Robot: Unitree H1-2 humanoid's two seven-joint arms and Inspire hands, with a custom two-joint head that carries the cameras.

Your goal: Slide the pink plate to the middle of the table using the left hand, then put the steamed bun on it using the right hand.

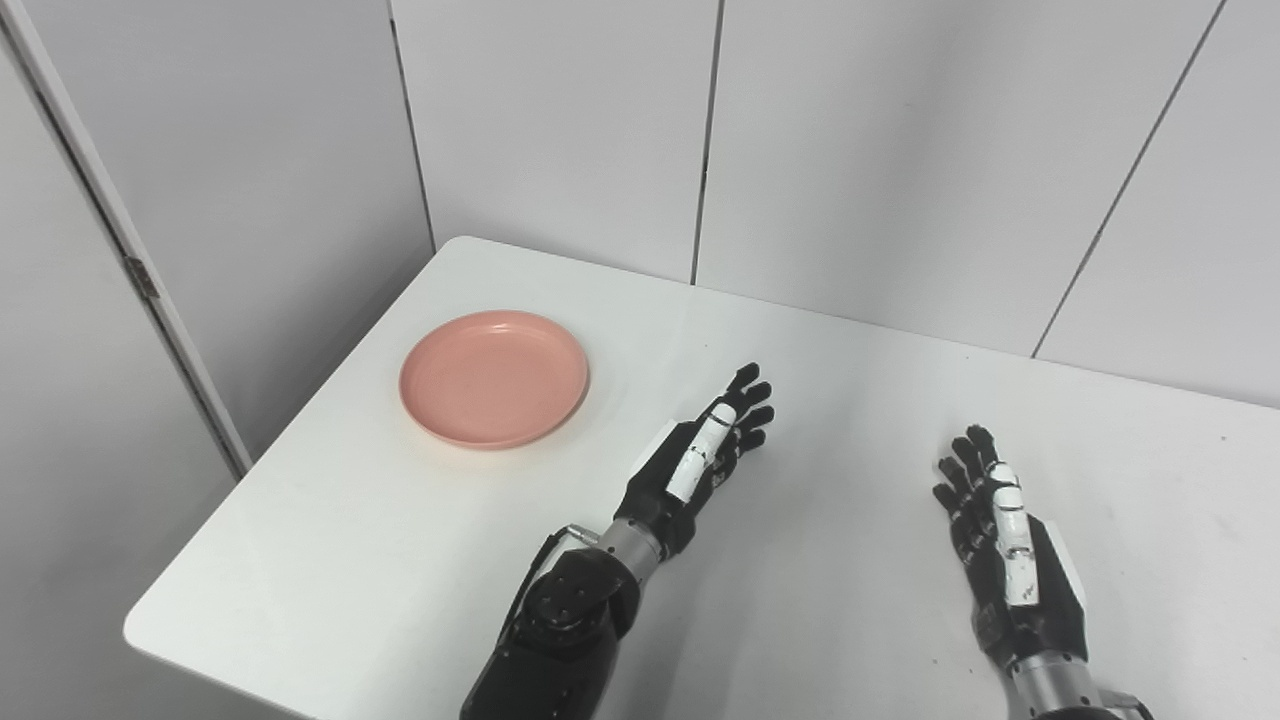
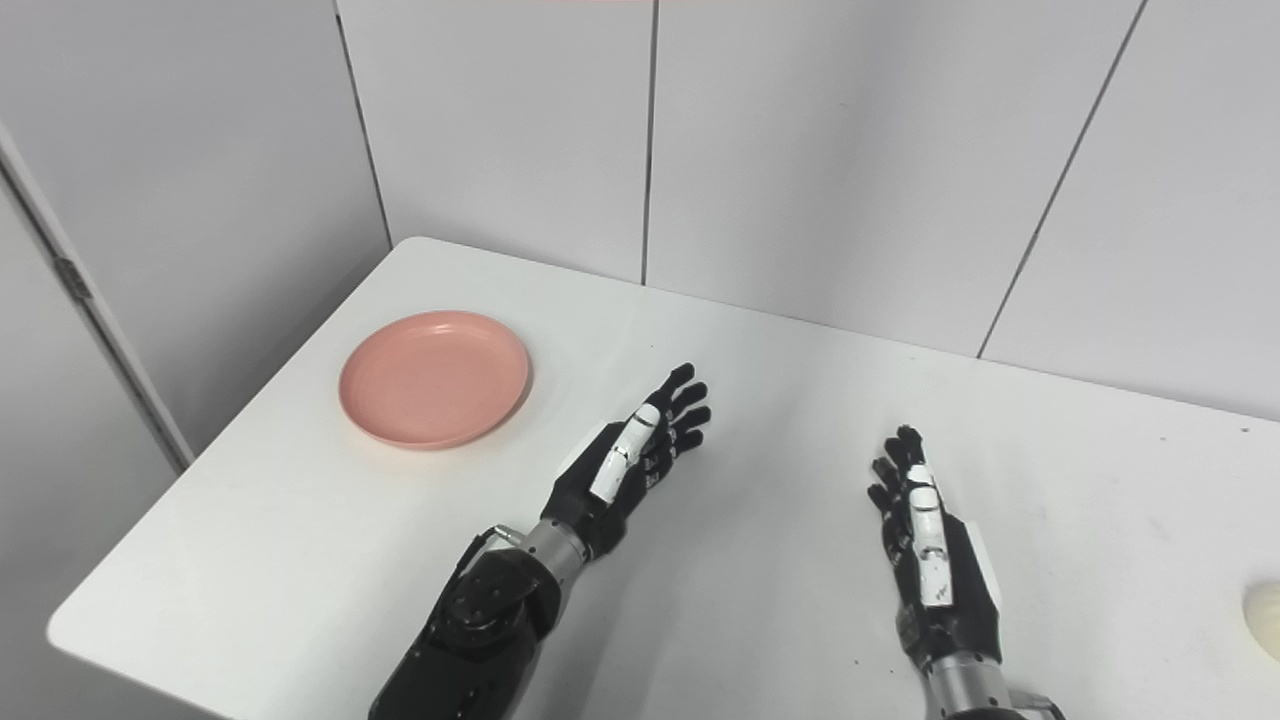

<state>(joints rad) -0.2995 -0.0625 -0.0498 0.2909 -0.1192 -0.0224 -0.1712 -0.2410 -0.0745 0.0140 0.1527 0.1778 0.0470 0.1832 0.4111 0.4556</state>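
A pink plate (image 1: 494, 376) lies empty near the table's left edge. My left hand (image 1: 708, 452) hovers over the table to the right of the plate, apart from it, fingers stretched out and open. My right hand (image 1: 992, 520) is held open further right, fingers pointing away from me, holding nothing. A pale steamed bun (image 2: 1264, 616) shows only as a sliver at the right edge of the right eye view, right of my right hand; the left eye view does not show it.
The white table (image 1: 820, 370) stands in a corner of grey panel walls (image 1: 560, 120). Its left edge and rounded front-left corner (image 1: 140, 630) drop off beside the plate.
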